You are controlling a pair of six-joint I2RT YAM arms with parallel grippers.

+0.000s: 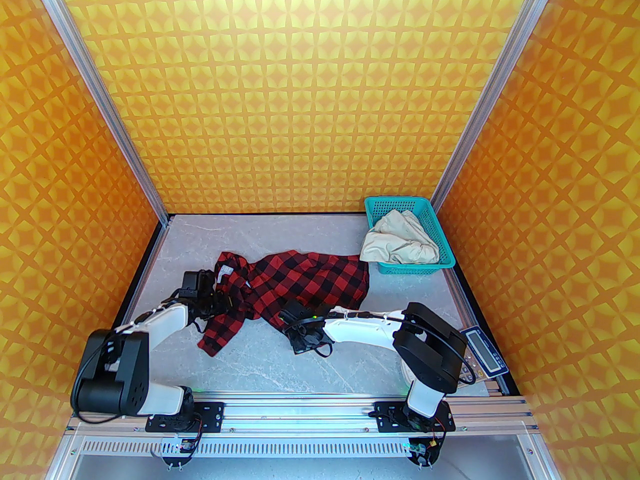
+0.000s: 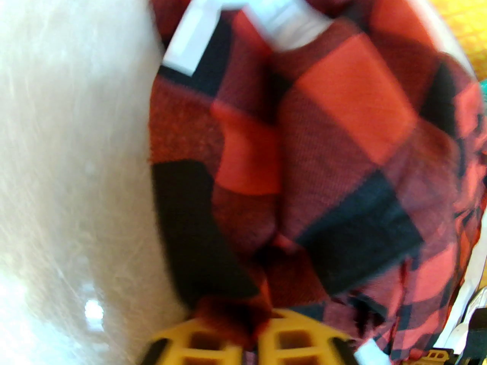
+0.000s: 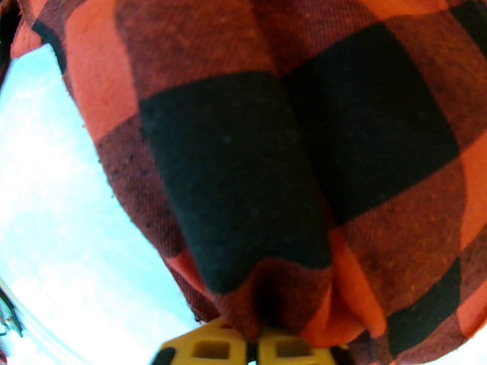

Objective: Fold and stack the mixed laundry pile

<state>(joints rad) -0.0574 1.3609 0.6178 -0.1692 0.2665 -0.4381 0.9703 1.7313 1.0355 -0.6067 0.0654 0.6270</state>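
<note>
- While both my grippers have hold of the red-and-black checked shirt (image 1: 305, 283), the step in hand, as I judge it, is spreading it flat on the table (image 1: 310, 368) before any fold.
- My left gripper (image 2: 262, 333) is closed on a bunch of cloth at the shirt's left end, where a white patch (image 2: 281, 17) shows. The yellow pads (image 2: 205, 342) sit close together with fabric pinched between them.
- My right gripper (image 3: 254, 337) is likewise clamped on a fold of the shirt, at its near edge.
- The shirt lies crumpled across the middle of the table, with one sleeve trailing toward my left base.
- The cream trousers (image 1: 400, 245) sit in the teal basket (image 1: 395, 201) at the far right corner, spilling over its left rim.
- To do this well, I should draw the two holds apart evenly and low over the table, so the body pulls taut without twisting.
- I should watch the trailing sleeve, which could drag under the body and leave a hidden crease.
- Pinches this bunched may hold several layers. If so, regripping a single edge would give a cleaner spread.
</note>
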